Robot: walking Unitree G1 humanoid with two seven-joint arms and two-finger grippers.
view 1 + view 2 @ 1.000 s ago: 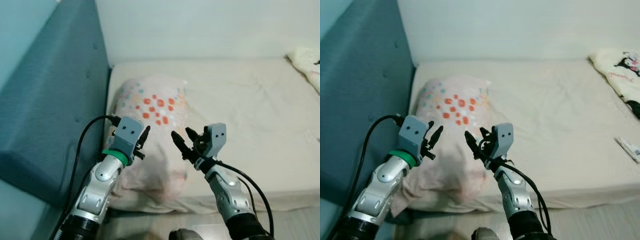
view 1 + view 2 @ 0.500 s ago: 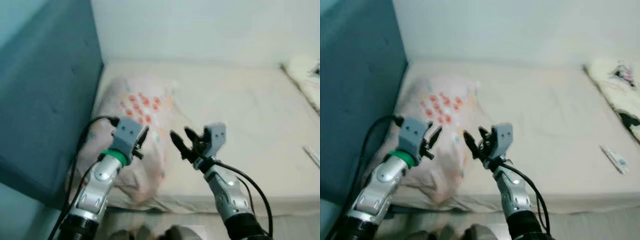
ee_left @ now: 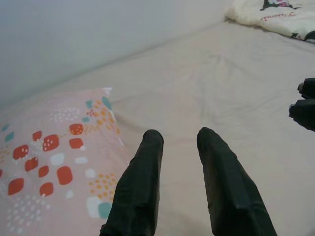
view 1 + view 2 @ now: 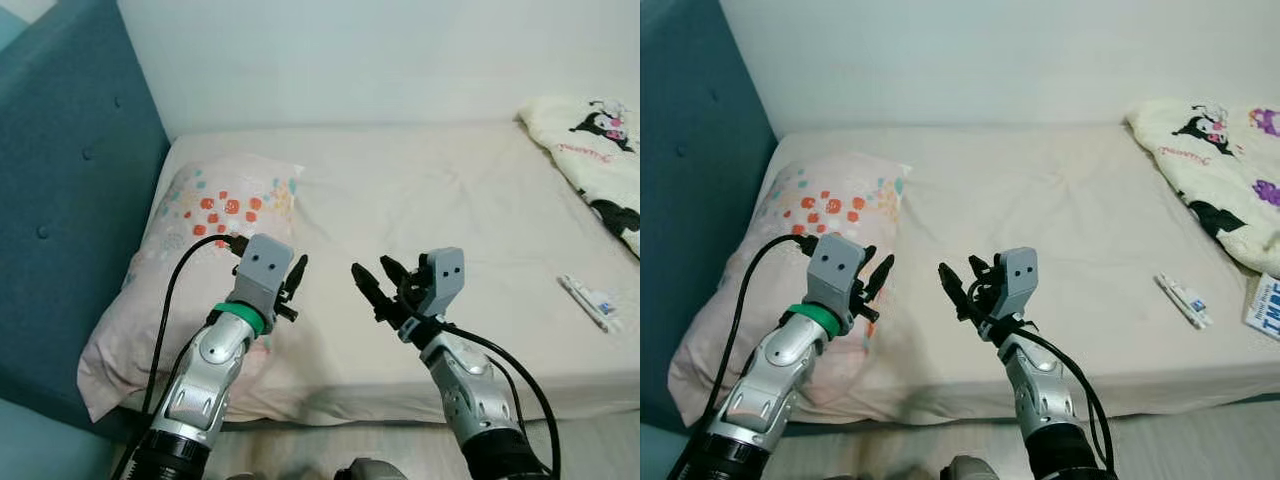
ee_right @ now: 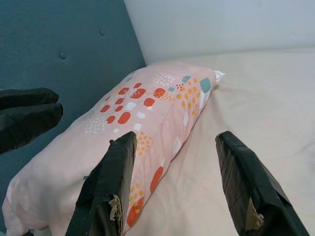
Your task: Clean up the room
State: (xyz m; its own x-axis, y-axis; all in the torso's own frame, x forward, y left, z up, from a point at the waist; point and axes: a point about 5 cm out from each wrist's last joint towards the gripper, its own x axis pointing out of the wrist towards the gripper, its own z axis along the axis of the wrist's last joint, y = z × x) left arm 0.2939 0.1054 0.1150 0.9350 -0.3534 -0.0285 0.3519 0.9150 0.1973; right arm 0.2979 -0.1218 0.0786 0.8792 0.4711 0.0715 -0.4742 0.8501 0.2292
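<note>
Since a second ago the camera has swung right: the pillow [image 4: 190,260] now lies behind the left arm, on the bed [image 4: 450,200] by the blue headboard [image 4: 60,220]. Right eye view adds a blue booklet [image 4: 1265,312], cut off, beyond the tube [image 4: 1182,300]. Both arms hover raised; left end effector [image 3: 179,147] slightly apart, right end effector [image 5: 172,147] wide apart, empty.

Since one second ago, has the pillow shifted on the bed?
No. The pillow still lies against the headboard; the camera turned.
</note>
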